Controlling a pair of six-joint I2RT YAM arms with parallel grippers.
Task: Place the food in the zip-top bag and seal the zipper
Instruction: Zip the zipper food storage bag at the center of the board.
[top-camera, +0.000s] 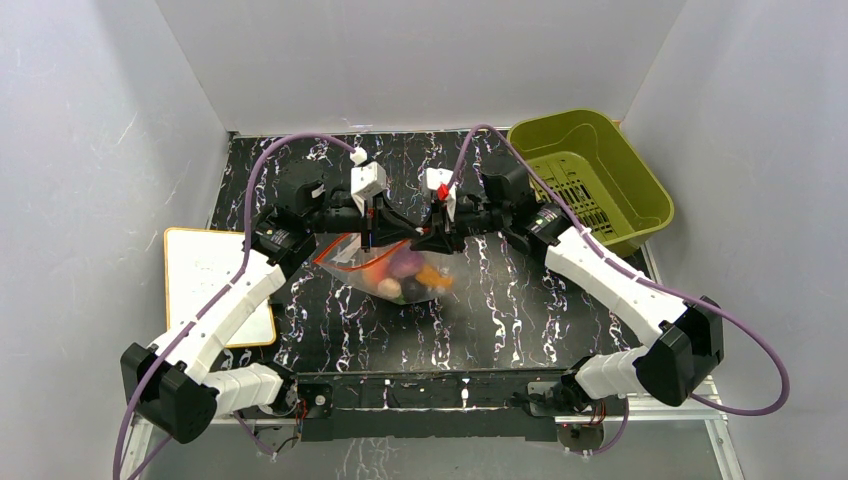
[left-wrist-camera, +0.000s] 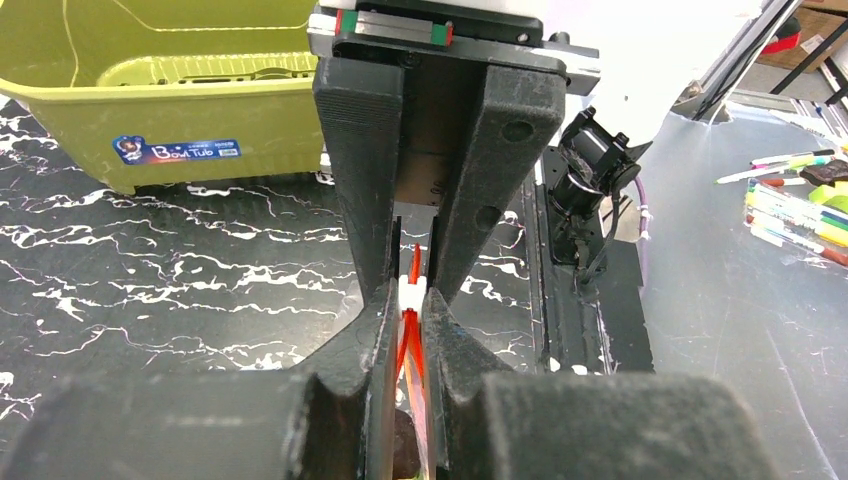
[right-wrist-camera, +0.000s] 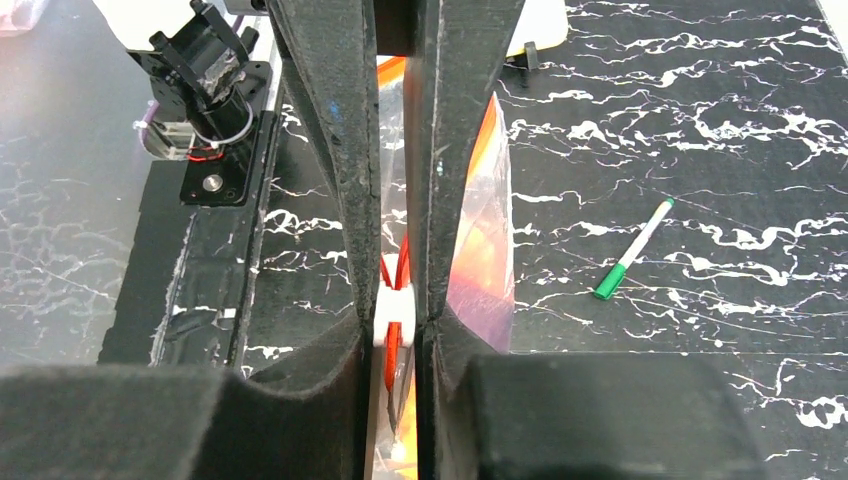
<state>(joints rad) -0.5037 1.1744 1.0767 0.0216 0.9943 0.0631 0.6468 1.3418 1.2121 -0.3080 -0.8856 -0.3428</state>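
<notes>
The clear zip-top bag (top-camera: 352, 262) hangs between my two grippers over the middle of the black table, with the food (top-camera: 405, 277) inside: orange, purple, beige and dark pieces. My left gripper (top-camera: 372, 238) and right gripper (top-camera: 432, 238) meet tip to tip on the bag's top edge. In the left wrist view my left gripper (left-wrist-camera: 412, 325) is shut on the red-orange zipper (left-wrist-camera: 411, 345). In the right wrist view my right gripper (right-wrist-camera: 394, 322) is shut at the white slider (right-wrist-camera: 394, 316) on the zipper (right-wrist-camera: 391, 375). Only the gripped part of the zipper is hidden by the fingers.
An olive-green basket (top-camera: 590, 180) stands at the back right and shows in the left wrist view (left-wrist-camera: 150, 100). A white board (top-camera: 215, 285) lies at the left edge. A white pen with a green cap (right-wrist-camera: 632, 250) lies on the table. Loose markers (left-wrist-camera: 790, 200) lie off to the side.
</notes>
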